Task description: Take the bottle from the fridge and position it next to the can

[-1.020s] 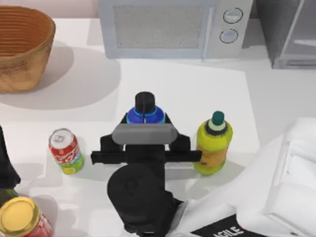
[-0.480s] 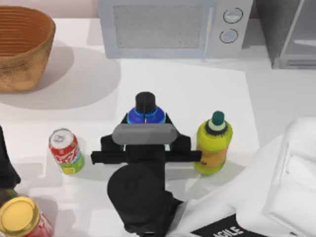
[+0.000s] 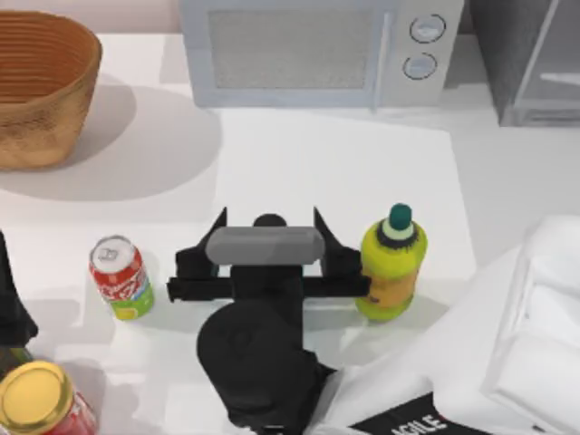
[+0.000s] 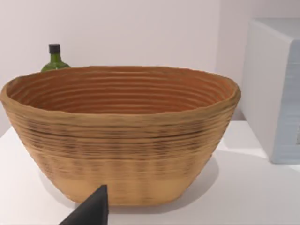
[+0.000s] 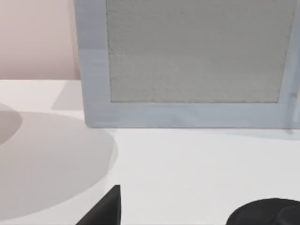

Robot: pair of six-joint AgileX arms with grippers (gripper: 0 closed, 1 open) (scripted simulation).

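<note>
The bottle shows as a black cap peeking out from under my right gripper near the table's front middle; its body is hidden below the wrist. The gripper's fingers stand spread wide on either side of the cap, open. In the right wrist view the cap sits beside one dark fingertip. The red can stands upright to the left of the gripper, a short gap away. The grey fridge is at the back right corner.
A yellow-green bottle stands close to the right of the gripper. A microwave sits at the back, a woven basket back left, a gold-lidded red jar front left. My left arm is parked at the left edge.
My right gripper's fingers have spread apart from the bottle. The bottle's blue shoulder no longer shows; just the cap is seen, lower under the wrist.
</note>
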